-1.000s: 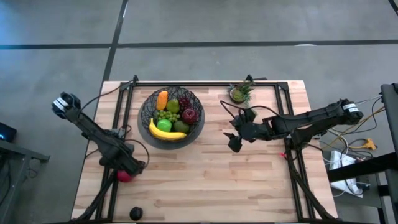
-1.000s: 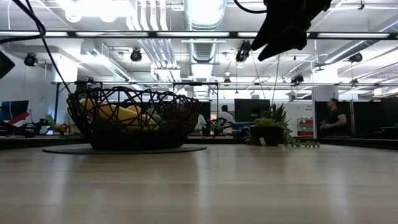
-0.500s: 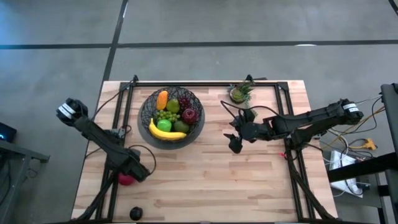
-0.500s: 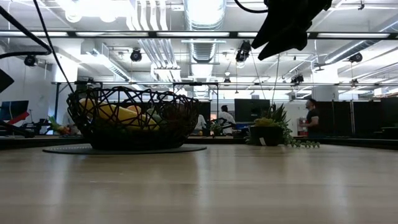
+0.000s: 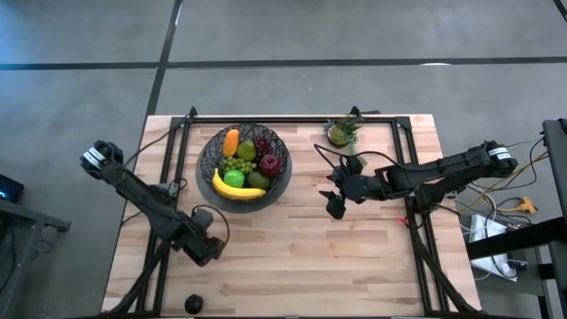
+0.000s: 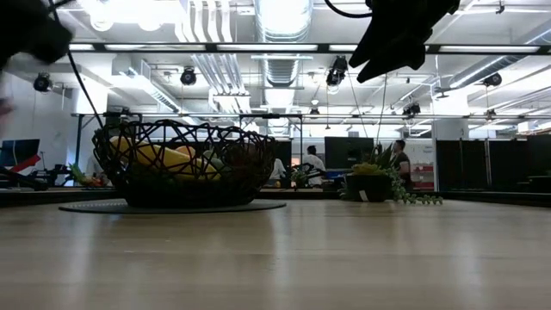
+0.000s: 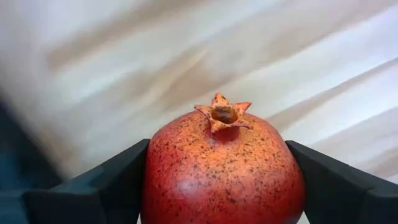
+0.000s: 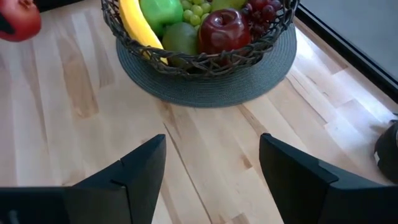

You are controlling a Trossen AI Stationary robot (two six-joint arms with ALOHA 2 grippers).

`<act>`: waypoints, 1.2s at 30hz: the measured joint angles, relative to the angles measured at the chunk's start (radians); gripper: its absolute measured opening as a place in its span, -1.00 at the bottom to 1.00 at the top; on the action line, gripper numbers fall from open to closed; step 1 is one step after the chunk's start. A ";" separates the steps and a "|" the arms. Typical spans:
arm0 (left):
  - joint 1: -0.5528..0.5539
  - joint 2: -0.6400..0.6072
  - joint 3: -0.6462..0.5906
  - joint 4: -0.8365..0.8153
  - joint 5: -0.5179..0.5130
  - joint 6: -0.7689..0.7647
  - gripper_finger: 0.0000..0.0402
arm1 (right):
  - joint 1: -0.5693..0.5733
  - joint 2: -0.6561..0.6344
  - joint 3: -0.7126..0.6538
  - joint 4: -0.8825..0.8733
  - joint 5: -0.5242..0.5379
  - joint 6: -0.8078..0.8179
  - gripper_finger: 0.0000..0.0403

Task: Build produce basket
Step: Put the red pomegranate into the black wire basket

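The dark wire basket sits on the far left part of the table and holds a banana, green and red apples, grapes and an orange piece. It also shows in the low view and the right wrist view. My left gripper is near the table's near left corner, shut on a speckled red fruit, which the gripper hides in the high view. My right gripper hovers open above the table, right of the basket. A dark plum lies at the near edge. My left gripper pinches the red fruit between its two fingers, one on each opposite flank. The fruit's crown points up toward the wrist. In the high view the gripper covers the fruit from above. The fruit is off the table.
A flat grey disc lies under the basket. A small spiky green plant stands at the far edge, right of the basket. Bare wood stretches across the table's middle and near right. People show in the room beyond.
My left gripper has moved toward the table's right and a little toward its near edge. The red fruit showed beside it before and is now hidden beneath it. In the low view the left arm now shows blurred at the upper left.
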 joint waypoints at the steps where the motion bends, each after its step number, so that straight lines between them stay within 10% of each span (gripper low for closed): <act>1: 0.006 -0.001 0.021 -0.001 -0.062 0.017 0.56 | 0.000 0.000 0.000 0.000 0.000 0.000 0.20; 11: 0.237 -0.002 0.247 0.003 -0.568 0.392 0.57 | 0.000 0.000 0.000 0.003 0.001 0.000 0.19; 20: 0.636 -0.002 0.273 -0.022 -0.606 0.840 0.58 | 0.000 0.000 0.000 0.004 0.001 0.003 0.18; 36: 0.937 -0.003 0.092 -0.023 -0.661 0.884 0.59 | 0.000 0.000 0.000 0.004 0.001 0.052 0.18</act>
